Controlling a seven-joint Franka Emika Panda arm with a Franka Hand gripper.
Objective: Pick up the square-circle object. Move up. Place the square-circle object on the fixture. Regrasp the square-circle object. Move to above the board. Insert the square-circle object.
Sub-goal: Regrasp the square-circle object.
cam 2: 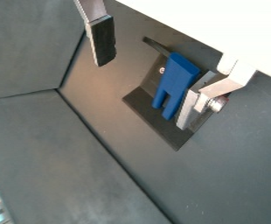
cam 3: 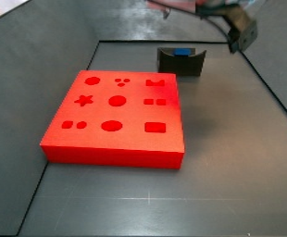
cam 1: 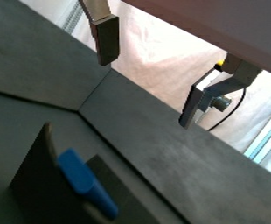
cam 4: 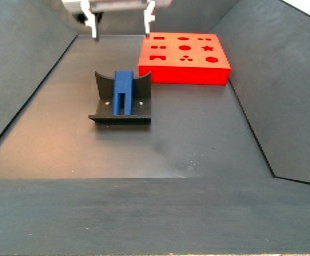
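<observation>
My gripper [cam 4: 118, 22] hangs above the fixture [cam 4: 119, 110], jaws spread wide with nothing between them. In both wrist views the two fingers stand well apart, and the second shows one silver plate with its dark pad [cam 2: 103, 42] on one side, the other finger [cam 2: 208, 101] on the far side of the blue piece.

The square-circle object [cam 4: 123, 93] rests in the fixture, leaning against its upright back so that its length runs up the bracket. In a wrist view the blue body [cam 2: 173, 83] shows clearly, with its two prongs pointing down toward the base plate. In a side view only a sliver of blue [cam 3: 180, 51] peeks over the dark fixture [cam 3: 180, 62], which sits near the far edge of the dark floor [cam 4: 185, 150], just beyond the board [cam 3: 118, 118].

I judge the piece to be light, rigid plastic with smooth faces, so it could slip or tip if I pinch it off-centre. The best hold looks like the blocky upper body, squeezing its two flat parallel sides and leaving the prongs free for insertion. I would come down straight and centred, so neither finger nudges it out of the fixture before closing.
</observation>
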